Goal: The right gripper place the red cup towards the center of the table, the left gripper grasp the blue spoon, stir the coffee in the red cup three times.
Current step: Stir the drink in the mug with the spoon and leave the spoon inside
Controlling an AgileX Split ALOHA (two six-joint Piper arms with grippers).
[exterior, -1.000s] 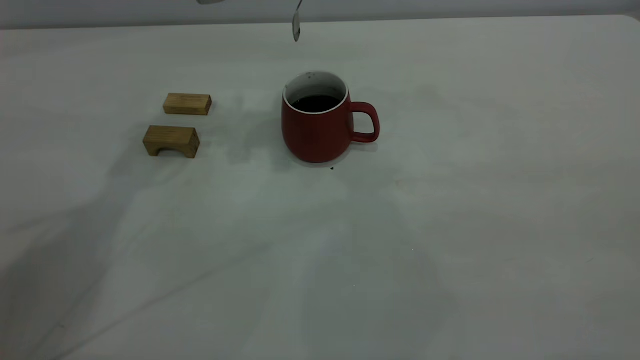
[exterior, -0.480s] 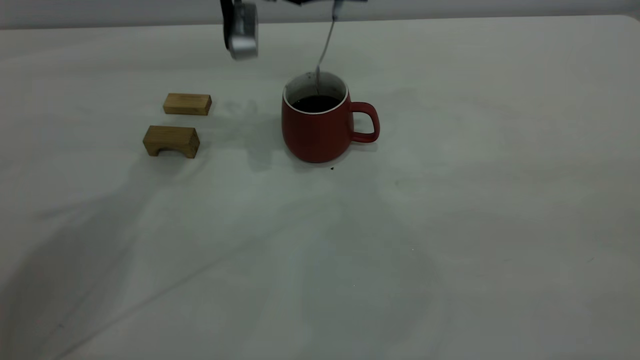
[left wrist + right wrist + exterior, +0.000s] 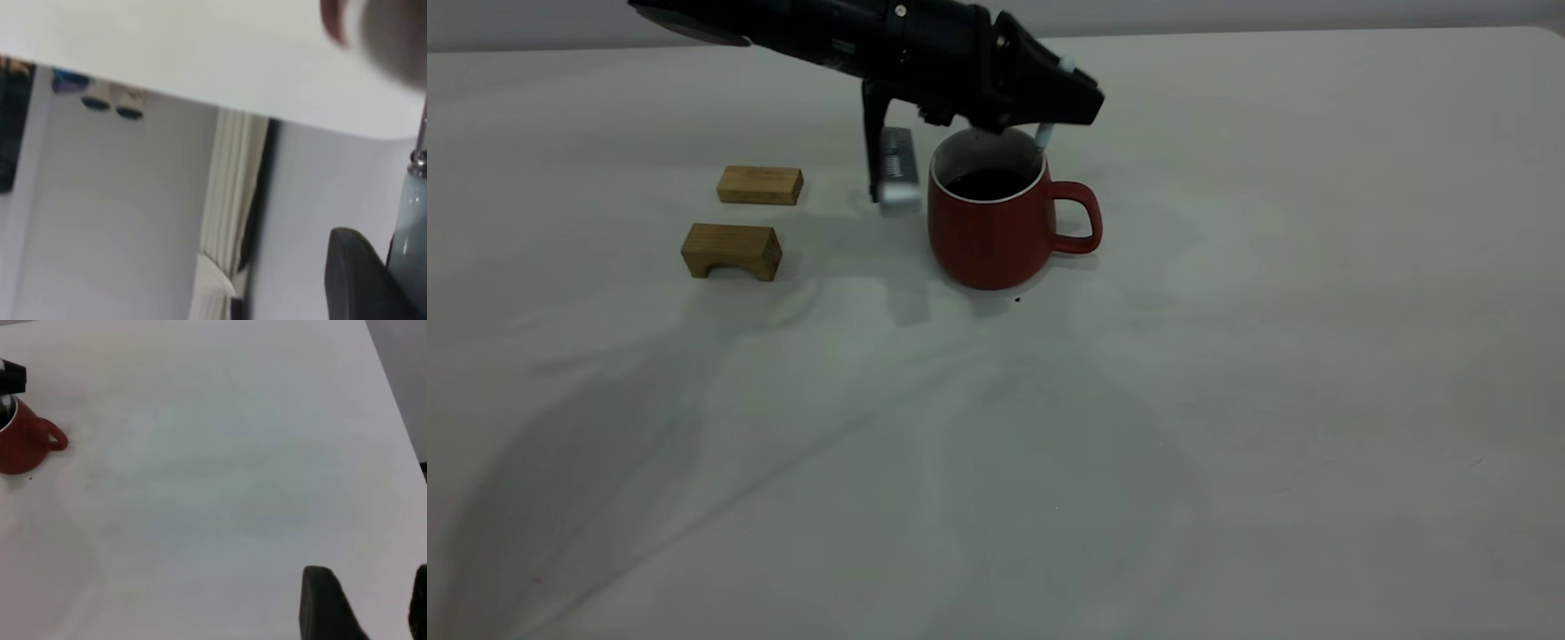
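The setting reads as an indoor robot test room or lab, not a home kitchen. A large plain off-white table [image 3: 1227,400] carries only a few staged props, including two tan wooden blocks [image 3: 734,249], with a black robot arm [image 3: 871,36] reaching over it. Bare pale walls [image 3: 120,220] and a long light curtain [image 3: 230,220] stand beyond the table edge.

The exterior camera faced the arms from above, across the table [image 3: 1227,400]. The left wrist camera sat close, tilted toward room background. The right wrist camera looked from afar; both shared the red cup [image 3: 996,231].
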